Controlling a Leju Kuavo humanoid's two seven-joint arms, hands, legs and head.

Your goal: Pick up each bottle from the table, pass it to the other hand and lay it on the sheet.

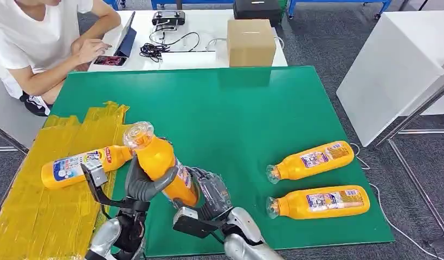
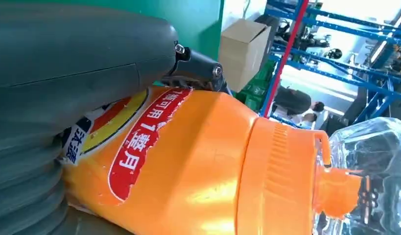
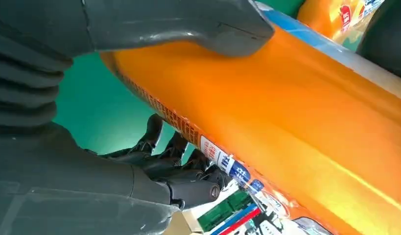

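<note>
An orange bottle [image 1: 160, 162] with a clear cap stands tilted above the near edge of the green table [image 1: 252, 114], cap up and leaning left. My left hand [image 1: 139, 188] grips its upper part from the left, thumb across the label [image 2: 139, 142]. My right hand [image 1: 211, 194] holds its lower part from the right, with the thumb [image 3: 188, 24] pressed on the body [image 3: 296, 117] and the fingers [image 3: 174, 156] curled under it. A second bottle [image 1: 84, 165] lies on the yellow sheet [image 1: 40, 216]. Two more bottles [image 1: 311, 160] [image 1: 320, 201] lie on the table at the right.
A person [image 1: 40, 38] sits at the far left by a white table with a tablet [image 1: 122, 40], cables and a cardboard box [image 1: 251, 42]. A white panel [image 1: 393, 70] stands off the table's right side. The green table's middle lies bare.
</note>
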